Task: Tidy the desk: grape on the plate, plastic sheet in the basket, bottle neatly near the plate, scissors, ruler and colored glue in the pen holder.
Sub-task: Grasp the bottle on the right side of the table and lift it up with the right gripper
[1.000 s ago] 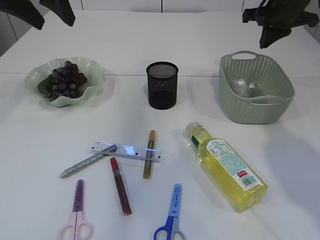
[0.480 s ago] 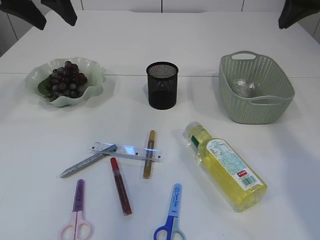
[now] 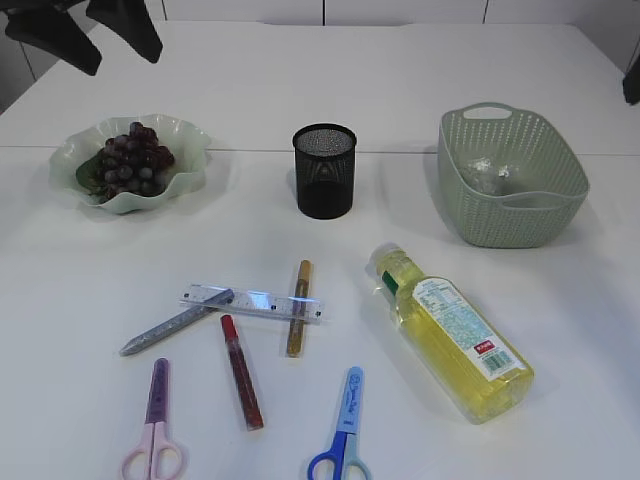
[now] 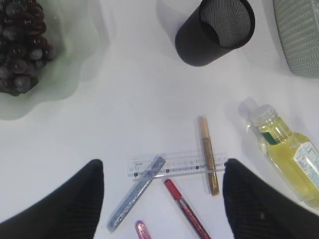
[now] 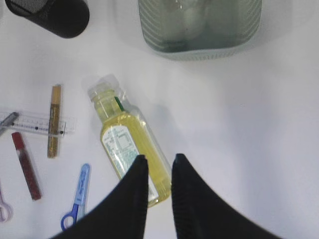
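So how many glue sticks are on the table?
3. The silver glitter glue lies left with its tip on the ruler, the gold one crosses the ruler's right end, and the red one lies below. None seem hidden.

Cut off and unclear

The pink-handled scissors (image 3: pixel 153 437) and blue-handled scissors (image 3: pixel 341 437) lose their handle loops at the exterior view's bottom edge. The crumpled clear plastic sheet (image 3: pixel 490 174) inside the green woven basket (image 3: pixel 520 220) is only dimly visible.

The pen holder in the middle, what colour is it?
The pen holder is black mesh, clearest in the exterior view.
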Robot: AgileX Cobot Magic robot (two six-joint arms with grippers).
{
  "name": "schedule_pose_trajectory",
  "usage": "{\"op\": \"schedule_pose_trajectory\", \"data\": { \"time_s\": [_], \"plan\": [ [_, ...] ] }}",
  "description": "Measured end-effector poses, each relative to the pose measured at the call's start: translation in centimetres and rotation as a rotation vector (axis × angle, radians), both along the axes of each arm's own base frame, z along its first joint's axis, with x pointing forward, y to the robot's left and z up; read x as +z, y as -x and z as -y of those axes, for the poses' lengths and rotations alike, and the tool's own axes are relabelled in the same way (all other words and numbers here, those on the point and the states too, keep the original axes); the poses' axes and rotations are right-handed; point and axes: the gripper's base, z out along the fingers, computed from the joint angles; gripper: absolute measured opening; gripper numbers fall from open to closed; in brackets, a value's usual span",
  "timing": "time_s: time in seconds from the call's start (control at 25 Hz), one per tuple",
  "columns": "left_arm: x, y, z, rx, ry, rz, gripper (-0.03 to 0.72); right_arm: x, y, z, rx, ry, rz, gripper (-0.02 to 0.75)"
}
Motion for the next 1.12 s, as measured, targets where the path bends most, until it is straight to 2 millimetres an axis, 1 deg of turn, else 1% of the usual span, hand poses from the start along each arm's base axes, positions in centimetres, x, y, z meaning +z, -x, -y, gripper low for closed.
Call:
{"op": "schedule_pose_trajectory", "data": {
  "time_s": [0.08,0.2,0.28,0.32,0.44,0.56,0.68,0.8,0.88,1.0,1.12],
  "plan": [
    [0.0,0.6,-0.1,0.0,-0.002,-0.011,0.542,-0.5,1.7,-0.1,0.002,-0.012,-0.018,0.191],
    [-0.1,1.8,-0.4,-0.001,-0.002,-0.03,0.542,-0.8,4.0,-0.2,0.005,-0.035,-0.026,0.313],
    [0.0,2.7,-0.5,-0.001,-0.002,-0.037,0.542,-1.0,5.3,-0.3,0.007,-0.049,-0.029,0.371],
    [0.2,3.3,-0.6,-0.001,0.0,-0.037,0.542,-1.1,5.9,-0.3,0.007,-0.053,-0.029,0.389],
    [0.8,4.8,-0.9,-0.001,0.003,-0.032,0.542,-1.3,7.3,-0.6,0.017,-0.092,-0.027,0.408],
    [1.4,6.2,-1.2,-0.001,0.005,-0.024,0.542,-1.6,8.3,-1.5,0.089,-0.114,-0.027,0.413],
    [2.0,7.4,-1.5,-0.001,0.007,-0.011,0.541,-1.9,8.8,-3.3,0.213,-0.087,-0.032,0.447],
    [2.6,8.3,-1.7,-0.002,0.011,0.007,0.541,-2.4,8.8,-4.4,0.302,0.004,-0.04,0.529],
    [3.1,8.7,-1.8,-0.002,0.016,0.02,0.541,-3.1,8.3,-4.8,0.329,0.064,-0.06,0.574],
    [3.8,9.3,-1.9,-0.002,0.02,0.042,0.541,-4.4,7.1,-5.0,0.339,0.11,-0.112,0.585],
    [4.1,9.6,-1.9,-0.002,0.022,0.052,0.541,-6.2,5.7,-5.5,0.341,0.112,-0.185,0.585]
  ]
}}
